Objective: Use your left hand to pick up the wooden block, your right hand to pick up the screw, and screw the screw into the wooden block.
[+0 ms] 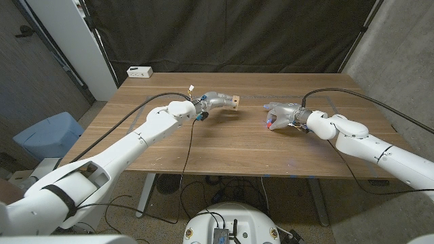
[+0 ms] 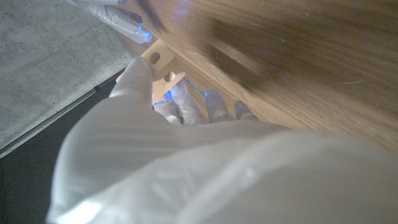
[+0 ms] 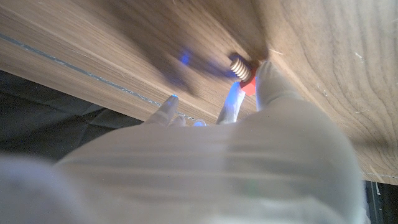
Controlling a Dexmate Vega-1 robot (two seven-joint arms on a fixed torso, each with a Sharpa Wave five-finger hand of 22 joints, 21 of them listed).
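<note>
My left hand (image 1: 211,104) holds the small pale wooden block (image 1: 234,102) lifted above the table, left of centre. In the left wrist view the block (image 2: 160,64) shows its round hole, pinched at the tips of my fingers (image 2: 138,74). My right hand (image 1: 279,115) is low over the table to the right of centre, with the screw's red head (image 1: 270,124) showing beneath it. In the right wrist view the screw (image 3: 242,70), grey threaded shaft and red head, sits between my fingertips (image 3: 267,78), close to the wood. The other hand (image 2: 118,15) also shows in the left wrist view.
The wooden table (image 1: 230,146) reaches back to a dark curtain. A white box (image 1: 140,71) lies at its far left corner. A blue bin (image 1: 47,135) stands on the floor to the left. Cables run along both arms.
</note>
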